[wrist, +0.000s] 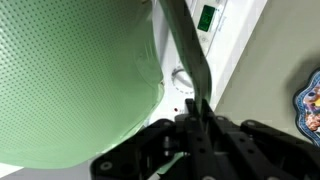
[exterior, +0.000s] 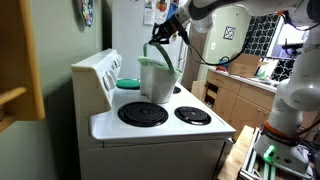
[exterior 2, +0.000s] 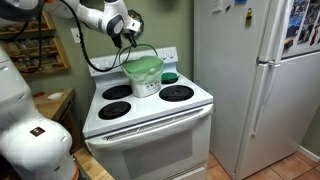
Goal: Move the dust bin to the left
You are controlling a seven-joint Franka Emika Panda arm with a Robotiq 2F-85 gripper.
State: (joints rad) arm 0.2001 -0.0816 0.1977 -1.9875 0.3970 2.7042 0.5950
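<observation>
The dust bin (exterior: pixel 155 82), pale grey-white with a light green lid, hangs upright over the middle of the stove top between the burners; it also shows in the other exterior view (exterior 2: pixel 143 76). My gripper (exterior: pixel 161 34) (exterior 2: pixel 130 36) is right above it, shut on the bin's thin dark-green bail handle (wrist: pixel 184 45). In the wrist view the jaws (wrist: pixel 195 108) pinch the handle, and the green lid (wrist: pixel 70 80) fills the left side. I cannot tell whether the bin's base touches the stove.
A flat teal round dish (exterior: pixel 128 84) (exterior 2: pixel 170 76) lies on the back burner behind the bin. Black coil burners (exterior: pixel 143 114) (exterior 2: pixel 117 108) lie in front. The stove's raised control panel (exterior: pixel 98 72) is behind. A white fridge (exterior 2: pixel 250 80) stands beside the stove, and cabinets (exterior: pixel 235 98) are nearby.
</observation>
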